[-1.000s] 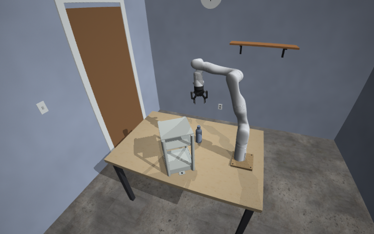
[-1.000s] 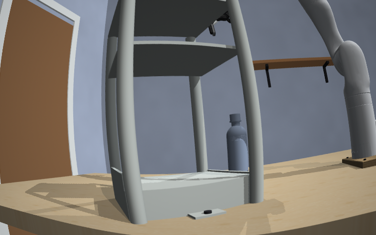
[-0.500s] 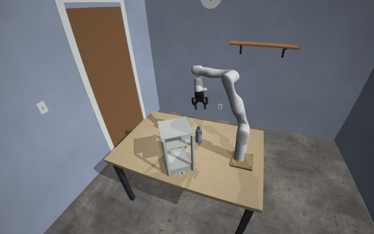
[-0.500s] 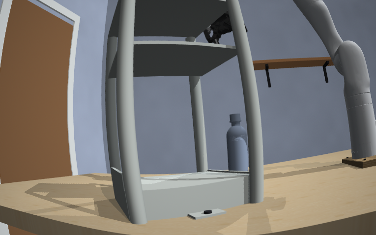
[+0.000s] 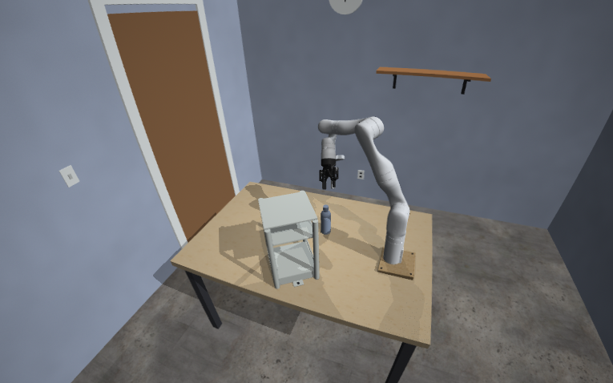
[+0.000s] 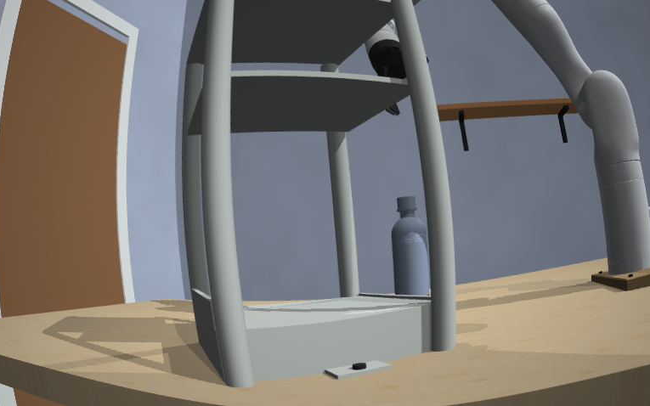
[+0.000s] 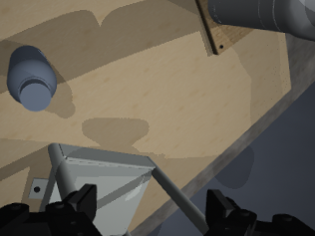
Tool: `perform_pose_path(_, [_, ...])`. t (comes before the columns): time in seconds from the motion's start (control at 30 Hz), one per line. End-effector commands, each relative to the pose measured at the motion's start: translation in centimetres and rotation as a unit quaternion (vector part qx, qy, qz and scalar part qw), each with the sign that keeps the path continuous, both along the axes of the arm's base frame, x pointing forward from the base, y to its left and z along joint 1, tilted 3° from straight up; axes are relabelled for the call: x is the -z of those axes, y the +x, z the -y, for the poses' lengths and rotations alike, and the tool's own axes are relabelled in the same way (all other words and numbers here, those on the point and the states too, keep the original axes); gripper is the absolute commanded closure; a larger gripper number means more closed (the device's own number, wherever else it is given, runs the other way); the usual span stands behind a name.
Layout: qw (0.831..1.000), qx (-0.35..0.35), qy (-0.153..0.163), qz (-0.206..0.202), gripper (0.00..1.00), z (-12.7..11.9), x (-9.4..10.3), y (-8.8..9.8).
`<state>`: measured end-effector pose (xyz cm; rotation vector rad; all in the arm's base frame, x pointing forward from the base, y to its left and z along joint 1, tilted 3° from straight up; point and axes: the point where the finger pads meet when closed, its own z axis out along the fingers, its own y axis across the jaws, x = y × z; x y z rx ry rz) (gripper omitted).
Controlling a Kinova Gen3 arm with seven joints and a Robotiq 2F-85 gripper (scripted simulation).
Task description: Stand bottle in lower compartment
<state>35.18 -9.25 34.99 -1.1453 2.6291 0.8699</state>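
Gripper hanging above bottle
The gripper (image 5: 328, 182) is hovering, jaws spread and holding nothing, above the bottle (image 5: 325, 219) standing upright beside the shelving unit (image 5: 286, 209).

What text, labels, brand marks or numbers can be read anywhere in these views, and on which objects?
No readable text in any view.
Bottle: plain blue-grey, no label.
Shelving unit: plain grey, no markings.
Round object high on the wall: cut off by the frame; its small dark mark cannot be read.
Wall switch plate and outlet: no lettering visible.
Gripper, open and holding nothing: any branding is too small to tell.
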Motion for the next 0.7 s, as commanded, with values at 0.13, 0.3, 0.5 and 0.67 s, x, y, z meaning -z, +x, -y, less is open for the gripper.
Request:
perform_pose_path(0.13, [0.986, 0.129, 0.063, -0.088, 0.19, -0.8, 1.9, -0.6])
perform_pose_path(0.3, [0.973, 0.177, 0.086, -0.120, 0.19, -1.1, 2.4, -0.6])
perform_pose_path(0.5, [0.930, 0.278, 0.139, -0.196, 0.19, -1.6, 3.2, -0.4])
perform_pose_path(0.67, [0.886, 0.345, 0.177, -0.253, 0.19, -1.8, 3.7, -0.2])
